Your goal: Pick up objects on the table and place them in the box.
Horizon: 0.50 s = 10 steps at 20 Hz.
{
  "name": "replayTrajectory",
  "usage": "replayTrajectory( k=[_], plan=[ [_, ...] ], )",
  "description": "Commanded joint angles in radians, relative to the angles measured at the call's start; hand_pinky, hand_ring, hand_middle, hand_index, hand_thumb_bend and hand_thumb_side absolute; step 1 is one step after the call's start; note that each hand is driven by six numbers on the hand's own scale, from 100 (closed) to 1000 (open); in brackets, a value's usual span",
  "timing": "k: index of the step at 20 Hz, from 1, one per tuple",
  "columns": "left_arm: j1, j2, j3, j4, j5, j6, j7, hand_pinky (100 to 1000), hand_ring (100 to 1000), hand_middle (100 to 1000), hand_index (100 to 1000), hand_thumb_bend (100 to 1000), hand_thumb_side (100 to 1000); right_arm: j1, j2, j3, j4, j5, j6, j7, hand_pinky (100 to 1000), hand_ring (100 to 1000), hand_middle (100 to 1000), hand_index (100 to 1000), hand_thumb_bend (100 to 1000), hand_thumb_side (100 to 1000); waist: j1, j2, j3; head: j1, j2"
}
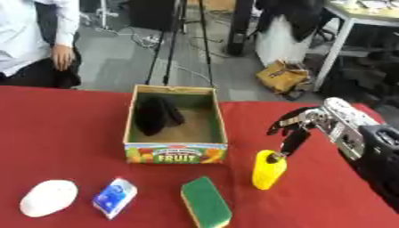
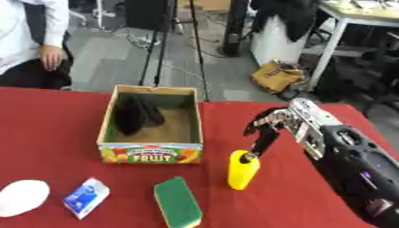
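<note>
A yellow cup (image 1: 268,170) stands upright on the red table (image 1: 62,133), right of the cardboard fruit box (image 1: 176,152). My right hand (image 1: 295,124) hangs just above the cup, one straight finger touching its top, the others relaxed. A dark folded thing (image 1: 156,114) lies inside the box at its left. In front of the box lie a green and yellow sponge (image 1: 205,201), a blue and white packet (image 1: 115,197) and a white rounded object (image 1: 48,197). My left hand shows in neither view.
A tripod (image 1: 183,40) stands on the floor behind the box. A seated person (image 1: 31,40) is at the far left edge, off the table. The table's far edge runs behind the box.
</note>
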Motion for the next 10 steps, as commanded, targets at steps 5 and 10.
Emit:
replayTrajectory(
  k=[5, 10],
  plan=[
    [-0.005, 0.039, 0.011, -0.014, -0.001, 0.003, 0.001, 940, 952, 807, 866, 100, 1000, -0.002, -0.075, 0.011, -0.071, -0.051, 0.019, 0.000, 887, 971, 1000, 1000, 544, 527, 0.005, -0.023, -0.003, -0.005, -0.013],
    [-0.006, 0.040, 0.010, -0.014, 0.000, 0.003, 0.000, 939, 952, 806, 866, 100, 1000, -0.027, -0.049, 0.021, -0.045, -0.042, 0.036, 0.000, 888, 973, 1000, 1000, 543, 527, 0.007, -0.024, -0.004, -0.005, -0.013]
  ],
)
